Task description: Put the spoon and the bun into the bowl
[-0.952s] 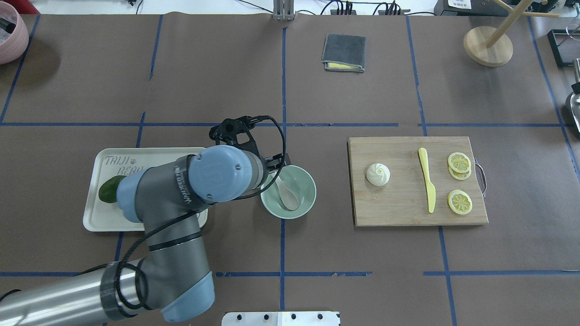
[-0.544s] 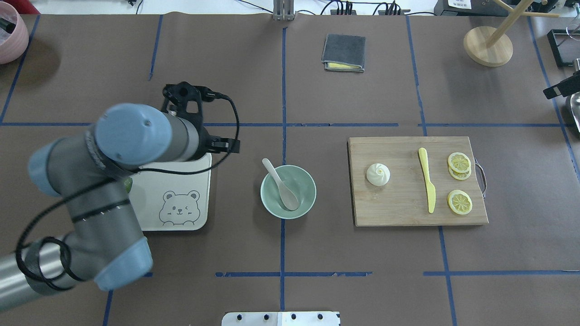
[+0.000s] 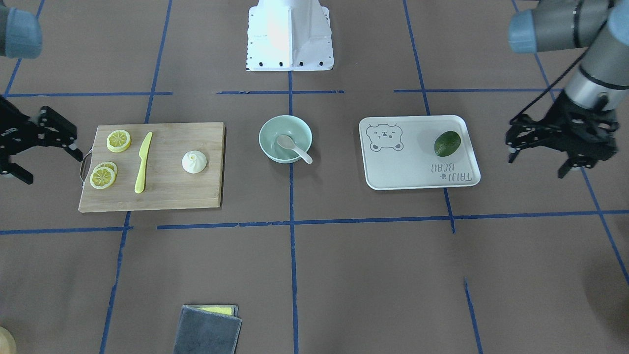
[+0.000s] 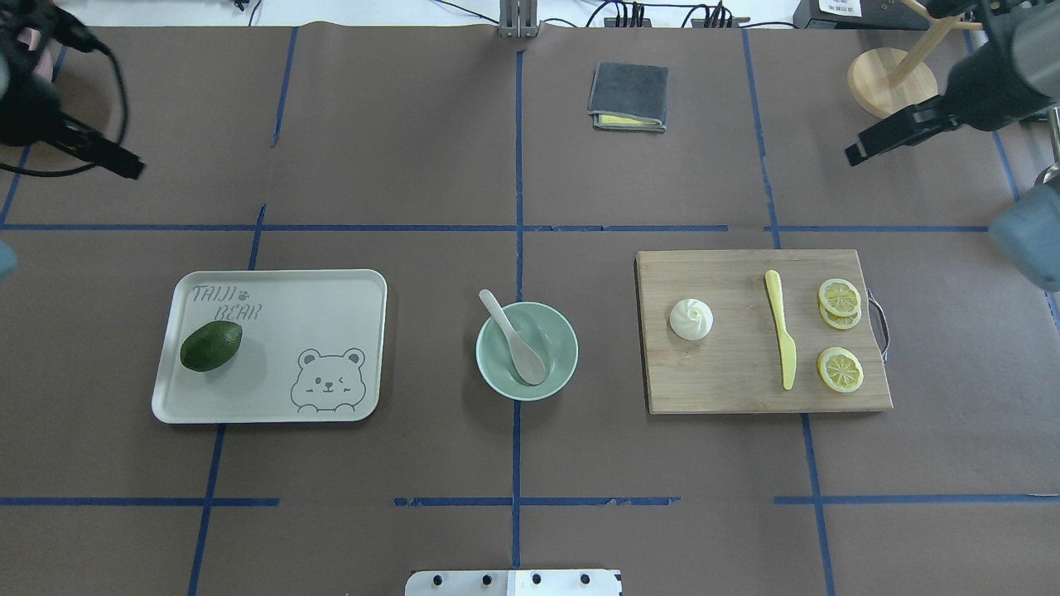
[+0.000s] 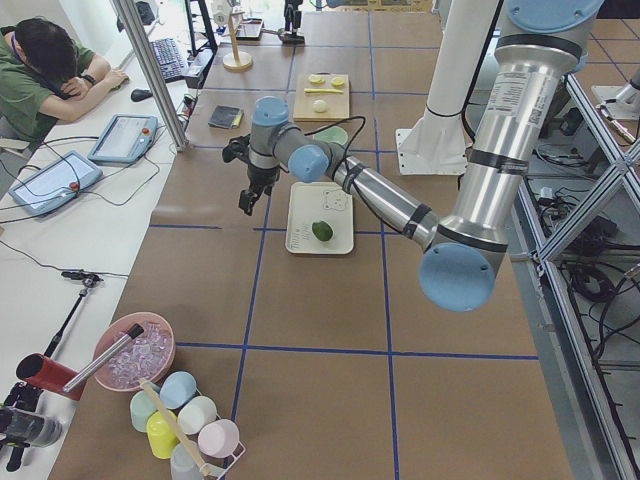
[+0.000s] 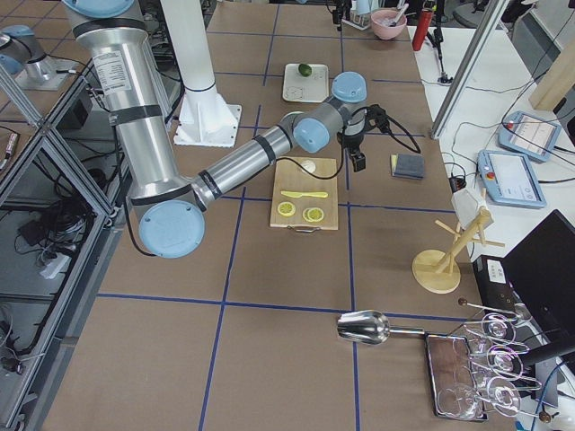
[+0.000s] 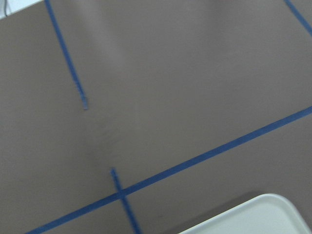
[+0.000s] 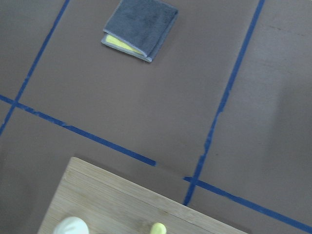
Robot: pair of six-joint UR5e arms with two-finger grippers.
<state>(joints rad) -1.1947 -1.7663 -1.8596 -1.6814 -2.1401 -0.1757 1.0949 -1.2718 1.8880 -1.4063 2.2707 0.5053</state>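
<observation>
Since the spoon (image 4: 515,338) leans over the bowl (image 4: 566,364) rim, a dropped bun (image 4: 691,319) could flip it out; left tool (image 3: 536,166) and right tool (image 3: 53,168) both hang spread and empty.

light: bright, even | shadows: soft | left wrist view: blurred

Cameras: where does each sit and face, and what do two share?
Front-facing: across the table, facing the base; left gripper at right, right gripper opposite.
Overhead: above the table, looking down; grippers at far corners.
Exterior left: table's left end; left arm near.
Exterior right: right end; right arm near.
Left wrist: down on tray corner; no body.
Right wrist: down on board, cloth; no body.
Shared: front-facing and overhead show spoon in bowl.
</observation>
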